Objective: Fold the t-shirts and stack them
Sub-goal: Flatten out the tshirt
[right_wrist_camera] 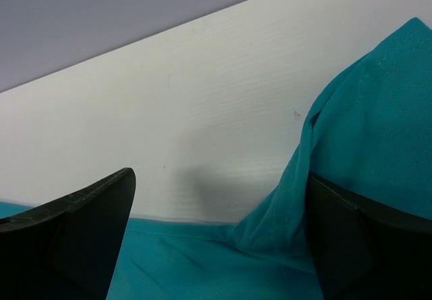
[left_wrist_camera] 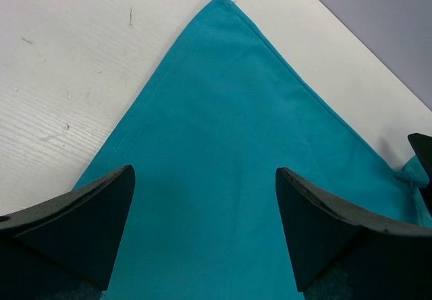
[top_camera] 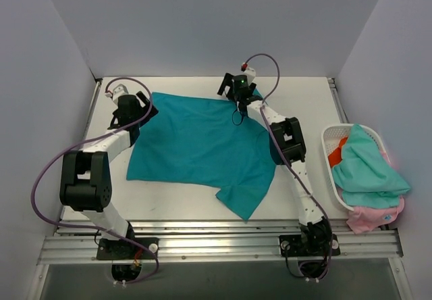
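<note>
A deep teal t-shirt (top_camera: 202, 148) lies spread flat on the white table, one sleeve pointing toward the near edge. My left gripper (top_camera: 140, 108) is open over the shirt's far left corner; in the left wrist view the cloth (left_wrist_camera: 223, 151) lies flat between the jaws, its corner pointing away. My right gripper (top_camera: 240, 97) is open over the shirt's far right edge; in the right wrist view a raised fold of teal cloth (right_wrist_camera: 337, 171) rests against the right finger (right_wrist_camera: 364, 239). Paler aqua (top_camera: 364, 165), pink (top_camera: 371, 217) and orange-red (top_camera: 337, 153) shirts lie in the basket.
A white lattice basket (top_camera: 329, 138) stands at the table's right edge, piled with shirts that hang over its near rim. Grey walls close in the table at the back and on both sides. A metal rail (top_camera: 216, 246) runs along the near edge.
</note>
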